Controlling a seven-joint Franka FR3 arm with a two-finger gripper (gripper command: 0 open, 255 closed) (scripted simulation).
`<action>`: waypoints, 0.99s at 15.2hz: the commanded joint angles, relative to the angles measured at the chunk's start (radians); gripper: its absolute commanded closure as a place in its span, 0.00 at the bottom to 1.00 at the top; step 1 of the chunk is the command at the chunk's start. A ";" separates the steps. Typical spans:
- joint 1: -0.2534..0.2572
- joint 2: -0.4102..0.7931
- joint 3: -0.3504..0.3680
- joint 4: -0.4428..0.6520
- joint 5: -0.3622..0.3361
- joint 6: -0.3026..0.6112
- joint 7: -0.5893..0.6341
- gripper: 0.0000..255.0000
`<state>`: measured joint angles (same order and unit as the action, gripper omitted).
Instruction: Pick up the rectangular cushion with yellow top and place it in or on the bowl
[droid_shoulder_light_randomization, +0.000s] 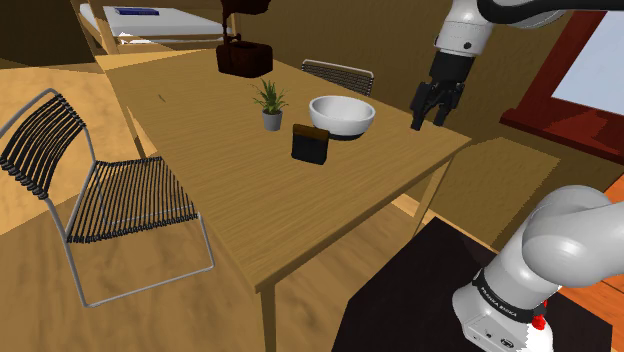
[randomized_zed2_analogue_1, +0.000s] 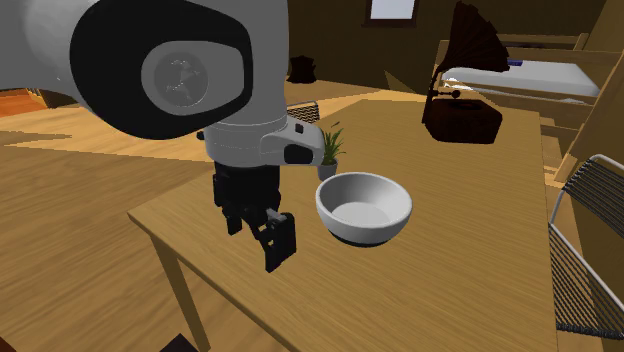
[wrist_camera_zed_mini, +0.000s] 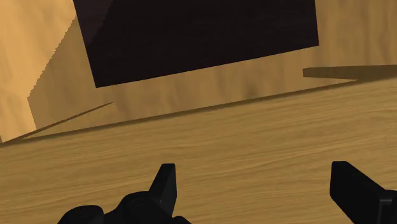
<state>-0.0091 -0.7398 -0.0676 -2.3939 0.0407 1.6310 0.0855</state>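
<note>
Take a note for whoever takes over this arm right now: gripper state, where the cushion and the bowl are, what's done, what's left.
Gripper: open, empty, in the air near the table edge, on the shoulder view's right of the bowl.
Cushion: looks dark with a brown top edge. It sits on the table close beside the bowl, at its lower left in the shoulder view.
Bowl: white, upright, empty.
Done: nothing gripped yet.
Left: reach the cushion, grip it, lift it, set it in the bowl.

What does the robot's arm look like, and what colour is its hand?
Its rounded white arm has dark joints and a black band with white lettering near the base. The all-black gripper ends in two jaws.
</note>
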 joint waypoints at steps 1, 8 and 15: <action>0.000 0.000 0.000 0.000 0.000 0.000 0.000 0.00; 0.062 0.210 0.094 0.123 0.019 0.117 0.035 0.00; 0.108 0.427 0.184 0.292 -0.003 0.193 0.078 0.00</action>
<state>0.0945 -0.3482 0.1062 -2.1292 0.0442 1.8118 0.1621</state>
